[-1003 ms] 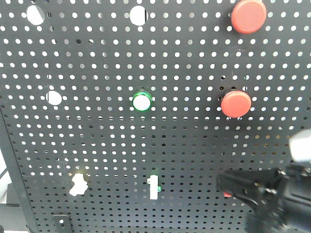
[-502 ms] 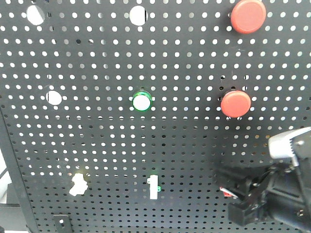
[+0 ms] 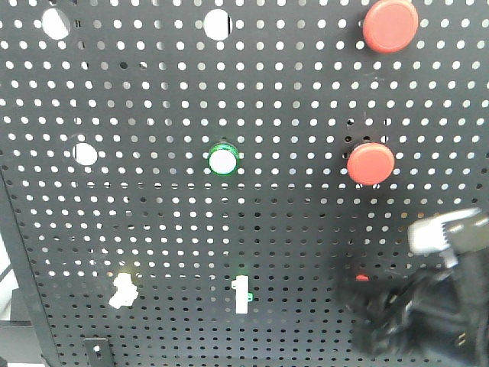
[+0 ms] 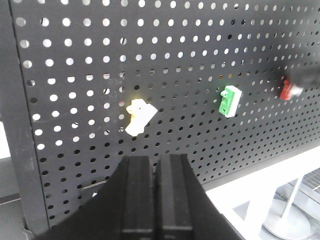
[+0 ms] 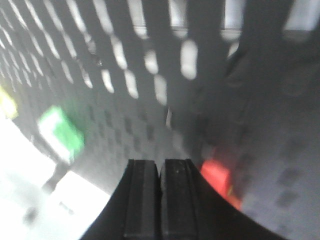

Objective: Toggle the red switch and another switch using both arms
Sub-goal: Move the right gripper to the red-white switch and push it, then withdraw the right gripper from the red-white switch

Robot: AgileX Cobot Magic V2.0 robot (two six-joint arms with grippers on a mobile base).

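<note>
Precision needed: our right hand (image 5: 160, 167), closed empty, crowds the small red-based toggle switch (image 3: 361, 277) low on the black perforated panel (image 3: 157, 223); our left hand (image 4: 155, 165), closed too, faces the yellow-based white toggle (image 4: 139, 116). Misaimed, either could skid off its lever.

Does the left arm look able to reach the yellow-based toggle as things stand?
Probably yes. The left tool, shut, points at the pegboard just below the yellow-based toggle, and nothing stands between them; the green toggle sits well off to the side.
</note>
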